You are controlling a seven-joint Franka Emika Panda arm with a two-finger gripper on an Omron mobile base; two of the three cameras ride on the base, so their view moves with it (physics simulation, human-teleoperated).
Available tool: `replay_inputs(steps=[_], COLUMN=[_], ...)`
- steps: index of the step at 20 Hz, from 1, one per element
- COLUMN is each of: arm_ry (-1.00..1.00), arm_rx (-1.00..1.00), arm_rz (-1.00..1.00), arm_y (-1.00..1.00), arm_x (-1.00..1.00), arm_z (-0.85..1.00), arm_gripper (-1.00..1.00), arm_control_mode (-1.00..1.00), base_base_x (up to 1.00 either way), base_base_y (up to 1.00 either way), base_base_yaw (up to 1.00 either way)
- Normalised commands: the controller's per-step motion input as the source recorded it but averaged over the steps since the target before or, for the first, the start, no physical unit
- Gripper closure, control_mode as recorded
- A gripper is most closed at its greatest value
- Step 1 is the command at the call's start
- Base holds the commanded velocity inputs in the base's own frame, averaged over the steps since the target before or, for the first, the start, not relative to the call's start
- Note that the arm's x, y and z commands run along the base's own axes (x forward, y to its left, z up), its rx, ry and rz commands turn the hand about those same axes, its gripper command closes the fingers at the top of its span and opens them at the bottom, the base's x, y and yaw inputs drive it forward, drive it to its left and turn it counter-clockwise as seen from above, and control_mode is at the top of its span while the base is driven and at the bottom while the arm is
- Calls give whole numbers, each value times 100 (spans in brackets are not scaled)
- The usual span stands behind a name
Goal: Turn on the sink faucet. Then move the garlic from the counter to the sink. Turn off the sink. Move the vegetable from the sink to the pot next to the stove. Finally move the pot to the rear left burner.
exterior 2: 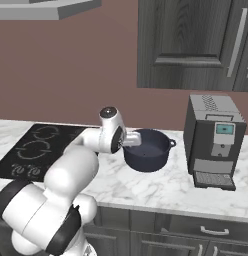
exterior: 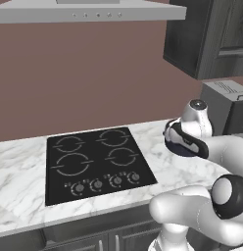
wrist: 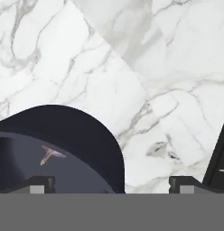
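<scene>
The dark blue pot (exterior 2: 151, 152) stands on the white marble counter (exterior 2: 171, 187), right of the black stove (exterior: 94, 162). My gripper (wrist: 112, 184) hangs open at the pot's left rim (wrist: 109, 144). One fingertip (wrist: 41, 182) is over the pot's inside and the other is over the counter (wrist: 145, 81) outside it, so the wall lies between the jaws without being touched. A small pinkish piece, the garlic (wrist: 50, 154), lies on the pot's floor. In the left base view my hand covers most of the pot (exterior: 180, 147). The rear left burner (exterior: 68, 143) is bare.
A dark coffee machine (exterior 2: 213, 142) stands on the counter just right of the pot. Dark wall cabinets (exterior 2: 196, 45) hang above it and a grey hood (exterior: 89, 12) hangs over the stove. Knobs (exterior: 106, 182) line the stove's front edge.
</scene>
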Motion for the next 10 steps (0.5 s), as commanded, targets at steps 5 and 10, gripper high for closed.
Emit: replay_inputs(steps=[5,10], arm_ry=[1,2], arm_rx=[-7,-4], arm_rz=[8,8], arm_y=[-8,-4], arm_x=[13,14], arm_z=[-30,-30], arm_gripper=[-100,-100], arm_control_mode=[-100,-100], base_base_x=[0,0], base_base_y=[0,0], base_base_yaw=[0,0])
